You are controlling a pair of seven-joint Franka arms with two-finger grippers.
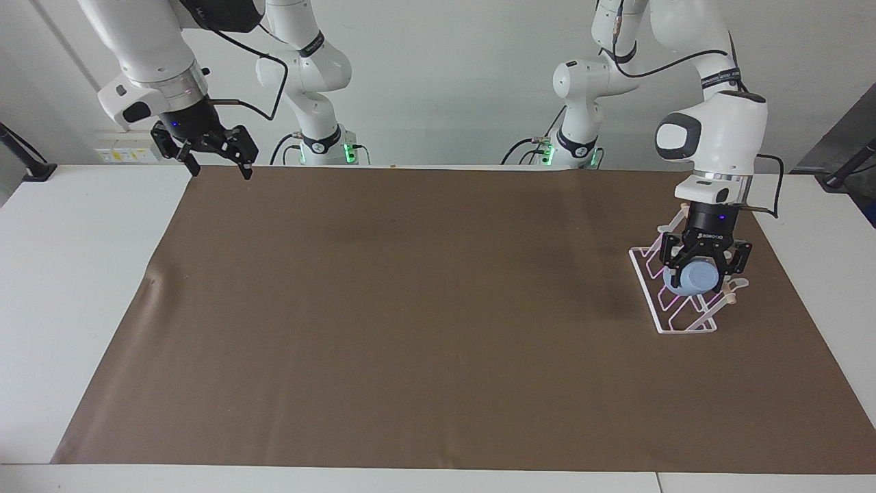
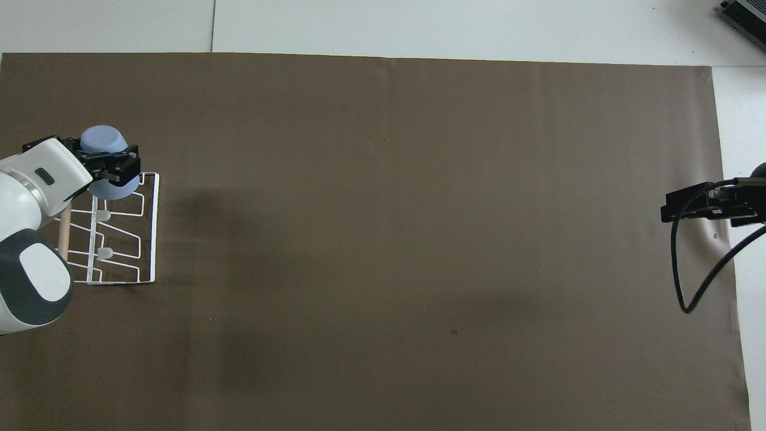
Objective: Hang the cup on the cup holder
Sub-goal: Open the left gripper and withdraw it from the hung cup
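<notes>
My left gripper (image 1: 703,268) is shut on the light-blue cup (image 1: 699,281). It holds the cup tilted, with the rounded base pointing away from the robots, low over the white wire cup holder (image 1: 674,316). In the overhead view the cup (image 2: 103,139) and the left gripper (image 2: 105,161) sit over the end of the cup holder (image 2: 148,239) farther from the robots. I cannot tell whether the cup touches a prong. My right gripper (image 1: 215,152) is open and empty. It waits in the air over the mat's edge at the right arm's end, and shows in the overhead view (image 2: 709,203).
A brown mat (image 1: 410,308) covers most of the white table (image 1: 68,274). The cup holder's wooden dowel (image 2: 61,236) lies along its side toward the left arm's end. A black cable (image 2: 688,287) hangs from the right arm.
</notes>
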